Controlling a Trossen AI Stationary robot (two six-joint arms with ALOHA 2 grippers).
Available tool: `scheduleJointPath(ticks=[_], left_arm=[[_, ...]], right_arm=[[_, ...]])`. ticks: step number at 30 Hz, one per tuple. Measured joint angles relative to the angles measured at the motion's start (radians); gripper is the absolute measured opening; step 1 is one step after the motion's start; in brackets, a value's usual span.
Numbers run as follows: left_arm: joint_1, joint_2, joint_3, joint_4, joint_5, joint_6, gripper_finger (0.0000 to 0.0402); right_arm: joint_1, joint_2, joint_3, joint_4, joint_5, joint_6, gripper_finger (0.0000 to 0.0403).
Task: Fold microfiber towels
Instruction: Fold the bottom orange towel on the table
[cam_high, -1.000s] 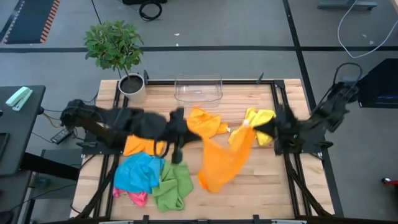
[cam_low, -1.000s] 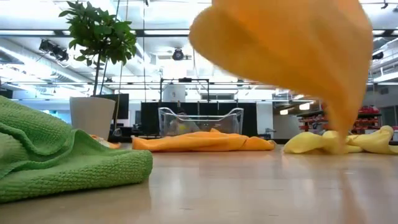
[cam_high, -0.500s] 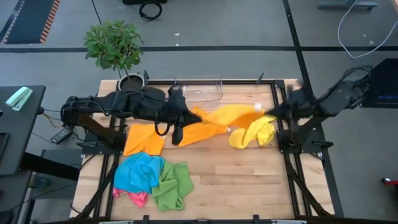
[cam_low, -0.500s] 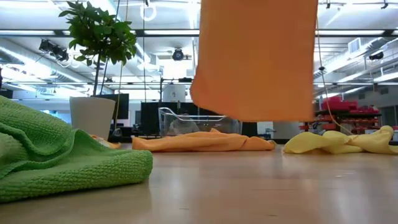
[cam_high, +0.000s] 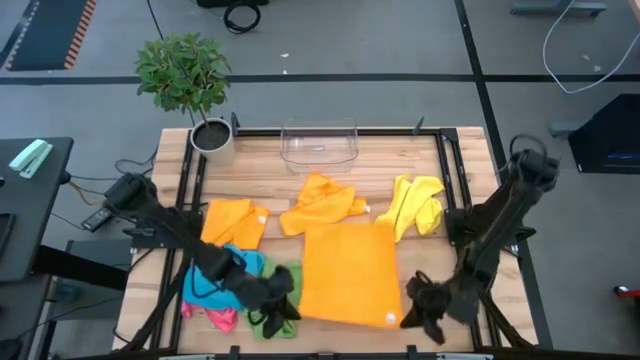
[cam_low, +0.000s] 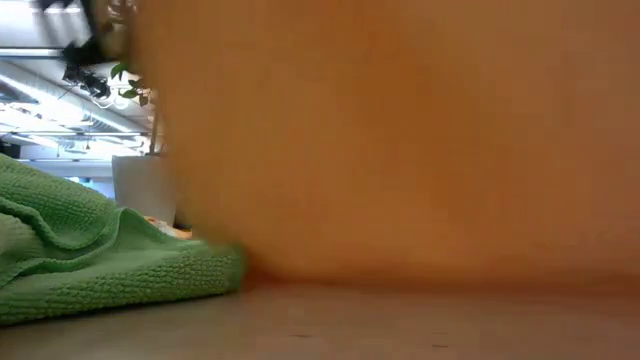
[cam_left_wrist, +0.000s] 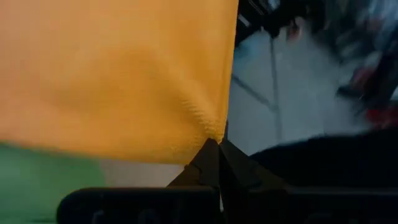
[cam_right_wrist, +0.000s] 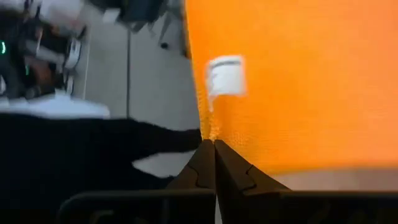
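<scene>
Over the wooden desk (cam_high: 440, 190) the large orange microfiber towel (cam_high: 347, 272) is held stretched out in the near middle; the left tool (cam_high: 287, 301) is clenched on its near left corner; the right tool (cam_high: 408, 316) is clenched on its near right corner, by the small white label (cam_right_wrist: 225, 75).

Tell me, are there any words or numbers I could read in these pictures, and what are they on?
None can be read.
The orange towel has a small white tag near the corner pinched by the right gripper; any print on it is too blurred to read.
</scene>
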Motion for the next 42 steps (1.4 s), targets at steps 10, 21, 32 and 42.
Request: scheduleJointPath(ticks=[10,21,32,42], left_arm=[[0.04,0.02,-0.06,0.011,-0.044,-0.031,0.0002],[0.27,0.017,-0.06,-0.156,-0.032,0.163,0.0002],[0.371,0.017,-0.06,-0.201,0.003,0.267,0.0003],[0.435,0.017,-0.06,-0.22,0.021,0.299,0.0006]], right_arm=[[-0.052,0.124,0.061,-0.114,-0.007,0.171,0.0001],[-0.26,-0.015,0.06,-0.619,-0.001,0.158,0.0001],[-0.387,-0.005,0.025,-0.684,0.041,0.139,0.0001],[-0.421,-0.007,0.0,-0.693,0.051,0.147,0.0001]])
